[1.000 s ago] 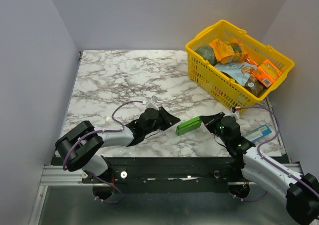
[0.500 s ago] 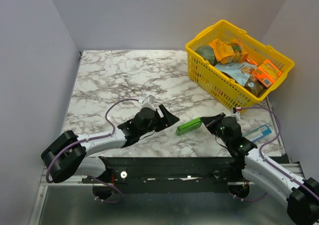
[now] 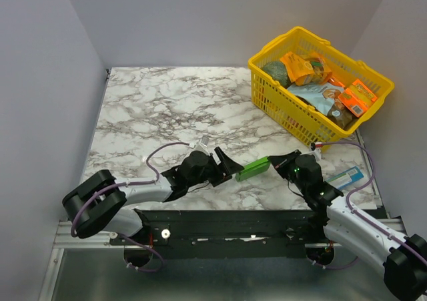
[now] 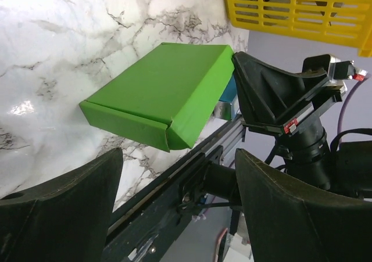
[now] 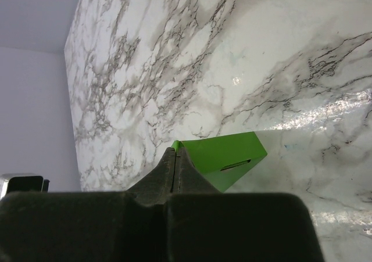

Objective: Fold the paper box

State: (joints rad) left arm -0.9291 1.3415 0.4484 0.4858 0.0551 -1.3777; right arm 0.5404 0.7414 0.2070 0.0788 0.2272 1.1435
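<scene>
Left gripper (image 3: 227, 163): shifted toward the front edge of the table since a second ago, now sitting just beside the left end of the paper box (image 3: 252, 168). Its jaws, nearly closed then, are now standing wide apart and gripping nothing. In its own wrist view the two fingers (image 4: 64, 198) are framing the box from either side without touching it. Judged purpose: lining up so the free end of the box can pass between them

Right gripper (image 5: 175, 153): position unchanged. Jaws are pressing fully together on a thin edge at the right end of the box. This pinch seems to be what is keeping the box steady, and possibly tilted off the marble, while the other arm is closing in

Paper box: bright green card, lying between the two grippers near the front edge of the table. It is already showing as a shallow boxed shape, with one side flap lapping over the front wall. A narrow slot (image 5: 235, 165) is showing in the face nearest the right wrist. Whether every flap is tucked cannot be told

Basket (image 3: 270, 99): yellow plastic, standing at the far right corner, well apart from the work, holding assorted packets

Blue-and-white pack (image 3: 347, 177): lying flat beside the right arm, untouched
</scene>
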